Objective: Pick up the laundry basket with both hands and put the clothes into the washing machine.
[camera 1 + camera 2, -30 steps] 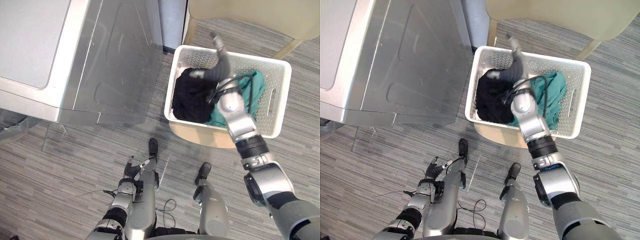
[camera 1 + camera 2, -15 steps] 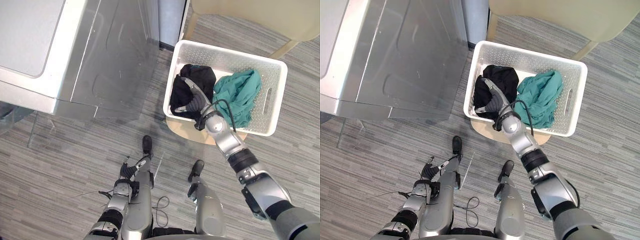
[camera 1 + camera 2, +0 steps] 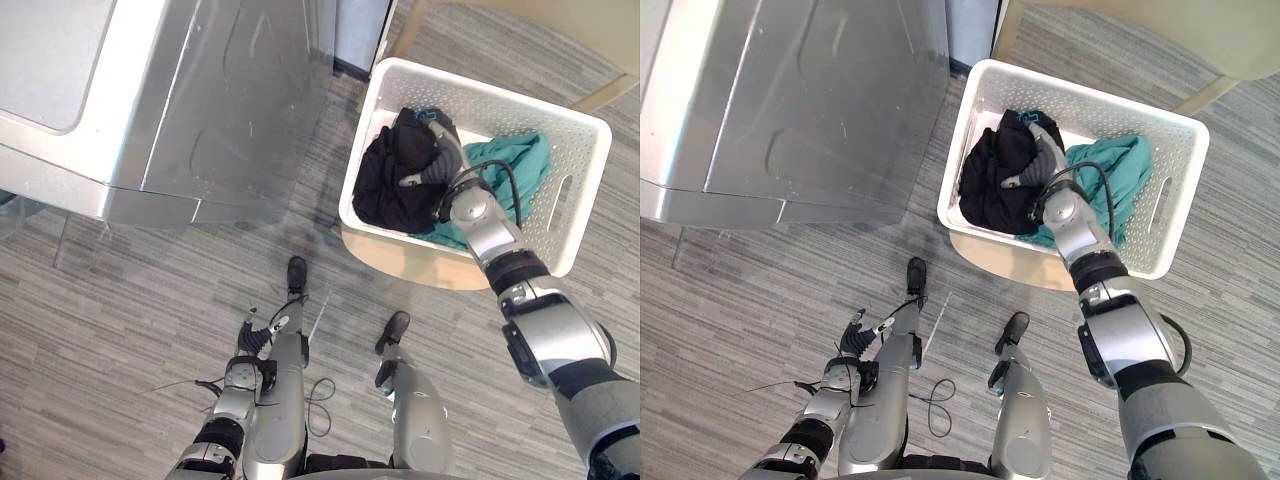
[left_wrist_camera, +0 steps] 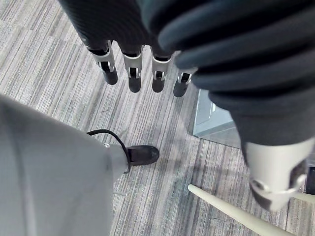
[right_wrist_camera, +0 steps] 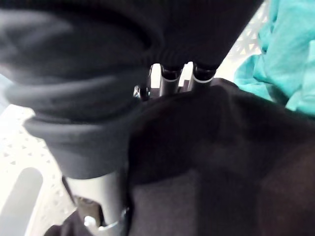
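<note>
- Head eye views look steeply down, sharing basket (image 3: 486,92), washing machine (image 3: 120,100), floor (image 3: 120,330).
- Left wrist view faces the floor.
- Right wrist view sits close against black garment (image 5: 221,147).

Below me: the grey wood-grain plank floor (image 3: 120,330) and what it carries
The big silver-grey metal washing machine (image 3: 200,100) stands on the floor to my left. Near it, to my right, is a low tan seat with a rounded edge (image 3: 400,262). The white perforated plastic laundry basket (image 3: 585,180) rests on that seat, not on the floor itself, and overhangs it on the right. Beyond the basket, a pale beige piece of furniture (image 3: 1140,25) sets its slanted legs on the floor
</note>
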